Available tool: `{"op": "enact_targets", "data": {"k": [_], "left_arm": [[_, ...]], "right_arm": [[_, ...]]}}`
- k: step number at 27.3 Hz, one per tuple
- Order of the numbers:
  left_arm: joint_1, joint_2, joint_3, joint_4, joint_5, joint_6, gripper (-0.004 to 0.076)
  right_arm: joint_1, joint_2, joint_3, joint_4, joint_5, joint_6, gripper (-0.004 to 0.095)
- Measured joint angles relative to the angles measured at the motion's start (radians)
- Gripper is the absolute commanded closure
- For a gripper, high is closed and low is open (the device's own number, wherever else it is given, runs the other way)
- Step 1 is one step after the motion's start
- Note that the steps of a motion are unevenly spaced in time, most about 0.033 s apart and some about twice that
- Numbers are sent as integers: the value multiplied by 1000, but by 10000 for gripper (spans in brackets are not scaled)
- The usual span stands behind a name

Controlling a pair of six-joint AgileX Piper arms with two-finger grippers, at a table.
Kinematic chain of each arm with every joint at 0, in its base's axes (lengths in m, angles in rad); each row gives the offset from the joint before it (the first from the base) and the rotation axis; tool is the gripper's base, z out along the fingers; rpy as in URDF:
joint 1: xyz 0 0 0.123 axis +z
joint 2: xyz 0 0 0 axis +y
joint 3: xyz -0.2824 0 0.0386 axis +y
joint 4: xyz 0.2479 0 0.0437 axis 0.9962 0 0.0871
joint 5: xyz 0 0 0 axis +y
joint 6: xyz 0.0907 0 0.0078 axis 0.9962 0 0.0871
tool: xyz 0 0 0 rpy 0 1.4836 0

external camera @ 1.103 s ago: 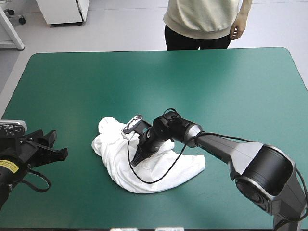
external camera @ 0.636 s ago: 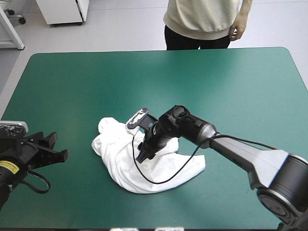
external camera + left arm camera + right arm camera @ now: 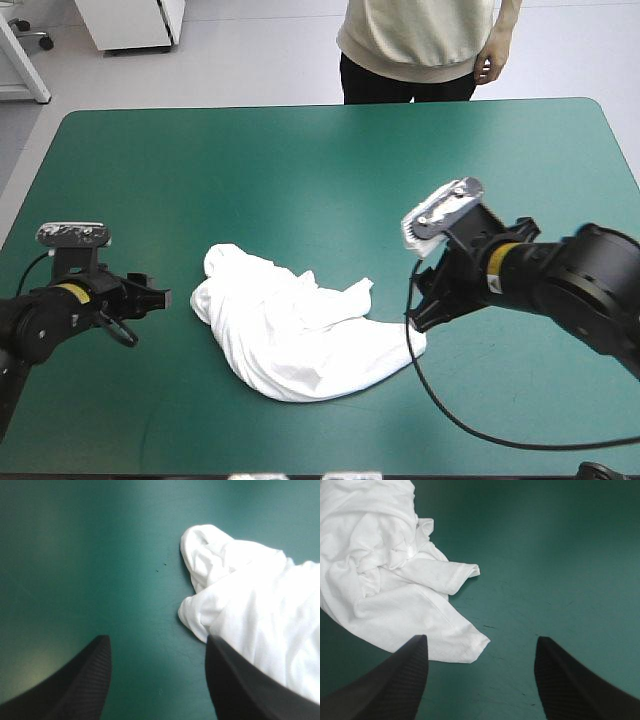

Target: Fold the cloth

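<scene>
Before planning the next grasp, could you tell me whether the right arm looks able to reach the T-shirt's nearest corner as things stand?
Probably yes. The right gripper is open, a corner of the T-shirt lies flat on the teal-green cover just ahead of it, and nothing lies between.

Bare teal-green table cover [image 3: 330, 170] is seen on every side of the crumpled white short-sleeved T-shirt [image 3: 300, 335]. Beyond the T-shirt, toward the far edge, a wide stretch is unobstructed. Near the T-shirt's left end, passage is narrowed by the left gripper [image 3: 158, 297], its broad black fingers held apart. At the T-shirt's right corner the right gripper [image 3: 418, 318] is likewise spread, seemingly just clear of the hem.
</scene>
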Motion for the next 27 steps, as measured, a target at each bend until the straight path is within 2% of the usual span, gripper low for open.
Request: {"op": "enact_targets", "data": {"k": [3,8,17,25,27], "left_arm": [[0,182,0,-48,-38,78,307],[0,366,0,-181,-116,228,307],[0,534,-1,-239,-202,330,311],[0,631,-14,-250,-234,346,391],[2,636,-16,-250,-234,348,459]], "right_arm": [[0,-100,52,-45,3,72,329],[0,-123,148,-83,4,134,329],[0,-123,228,-91,-46,202,329],[0,-123,313,-168,-74,318,331],[0,-123,335,-183,-75,346,331]]}}
